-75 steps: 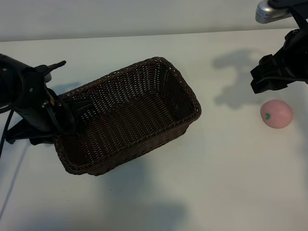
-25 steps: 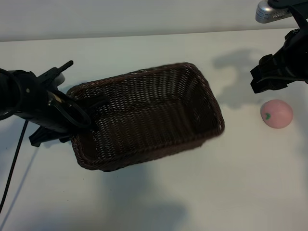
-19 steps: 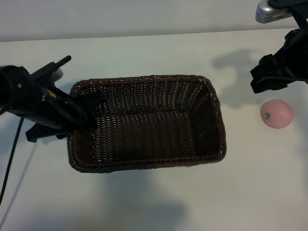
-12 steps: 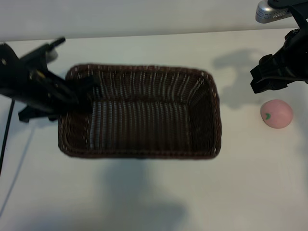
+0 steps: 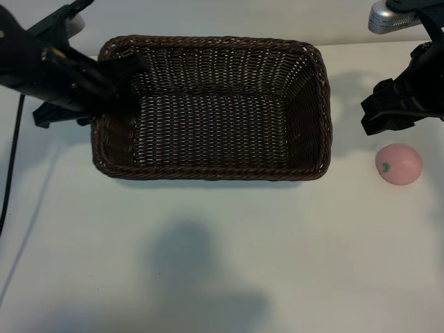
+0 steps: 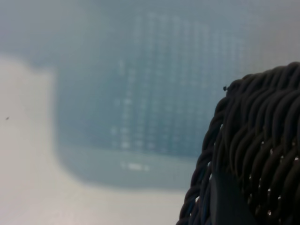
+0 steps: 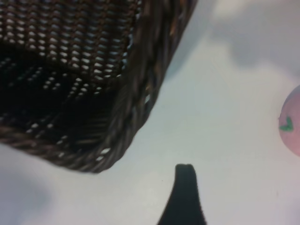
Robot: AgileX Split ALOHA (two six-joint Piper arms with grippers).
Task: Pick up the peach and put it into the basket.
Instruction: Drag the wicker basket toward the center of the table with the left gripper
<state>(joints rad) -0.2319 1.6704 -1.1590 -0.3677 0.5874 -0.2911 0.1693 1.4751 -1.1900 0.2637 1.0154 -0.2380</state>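
Gripping woven wicker basket (image 5: 222,48) rim — left fingers (image 5: 121,69) | right fingers (image 5: 388,114) open | smooth round peach (image 5: 399,164)

You are looking at a robot test bench, a lab-style setup and not a home or a shop. The plain white tabletop (image 5: 229,263) fills nearly the whole exterior view, bare and evenly lit, with soft shadows falling on it. Two black robot arms reach in from opposite sides, the left arm (image 5: 41,66) at the upper left with a black cable (image 5: 8,180) trailing down the table edge, the right arm (image 5: 409,97) at the upper right below a silver housing (image 5: 392,15). The only props you see are a wicker basket (image 5: 316,149) and a toy peach (image 5: 399,164), staged as practice objects.
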